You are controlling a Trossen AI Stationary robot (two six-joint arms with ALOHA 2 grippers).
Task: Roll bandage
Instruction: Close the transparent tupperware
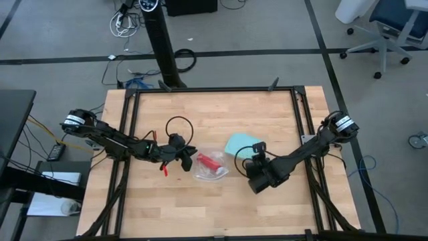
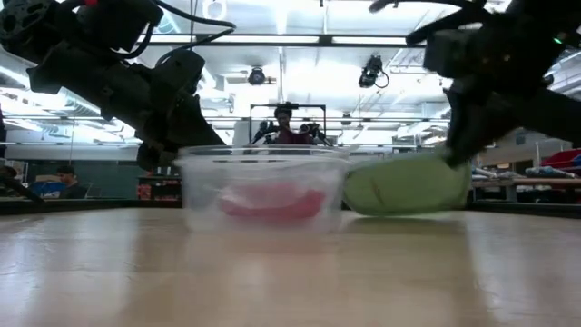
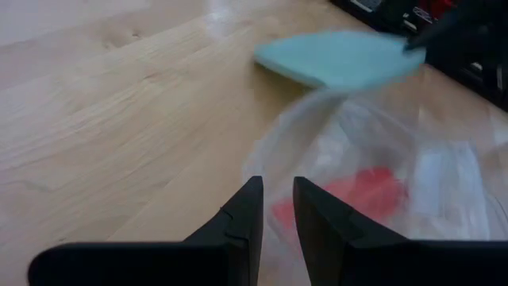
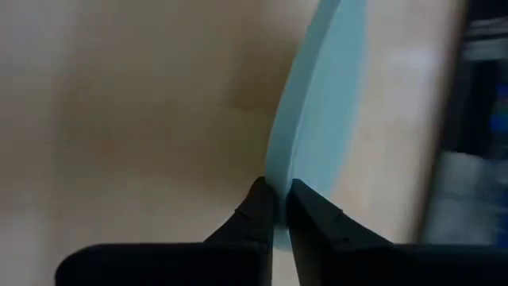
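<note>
The bandage (image 1: 208,161) is a bright red bundle, small and bunched rather than stretched out, lying just below the middle of the high view, slightly left of centre. It is seen through clear plastic, so its outline is soft and its exact folds cannot be told. In the low view it shows as a flat red patch (image 2: 272,203) low in the centre of the frame. In the left wrist view it is a red blur (image 3: 357,195) at lower right.

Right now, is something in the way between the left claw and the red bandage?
Yes. The bandage lies inside a clear plastic tub, so the tub's wall is between it and the left gripper at the tub's edge.
</note>
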